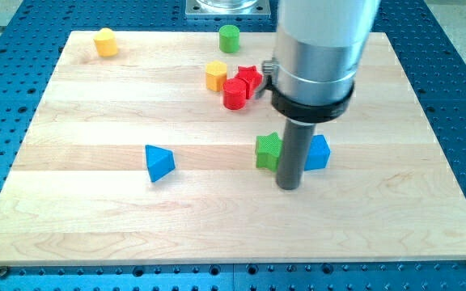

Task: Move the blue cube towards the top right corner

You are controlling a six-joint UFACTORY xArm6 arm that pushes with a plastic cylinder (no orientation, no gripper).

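The blue cube (319,152) sits right of the board's centre, partly hidden behind my rod. My tip (288,186) rests on the board just below and left of the cube, between it and the green star (267,150), which is also partly hidden by the rod. I cannot tell whether the rod touches either block.
A blue triangular block (159,162) lies at the centre left. A yellow block (215,75), a red cylinder (235,94) and a red star (251,78) cluster near the top centre. A green cylinder (230,37) and a yellow block (104,41) sit along the top edge.
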